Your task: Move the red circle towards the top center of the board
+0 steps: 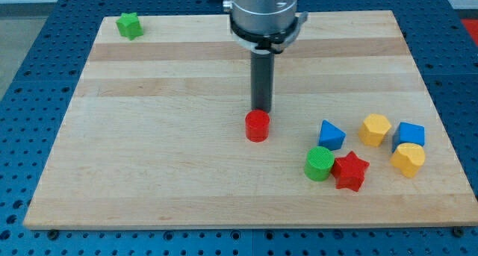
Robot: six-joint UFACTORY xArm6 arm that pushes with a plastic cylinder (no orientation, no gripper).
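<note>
Tip (pixel 261 110) down on the board, no jaws to spread or pinch, just a bare rod. Sits touching or just behind the red circle (pixel 257 126), on its top side in the view, lower end hidden by the block. Wrong side for the push: goal at the top centre, so likely a detour round to the circle's bottom side first. Circle near mid-board. Well apart to the view's right: green circle (pixel 320 163), red star (pixel 350 171).
</note>
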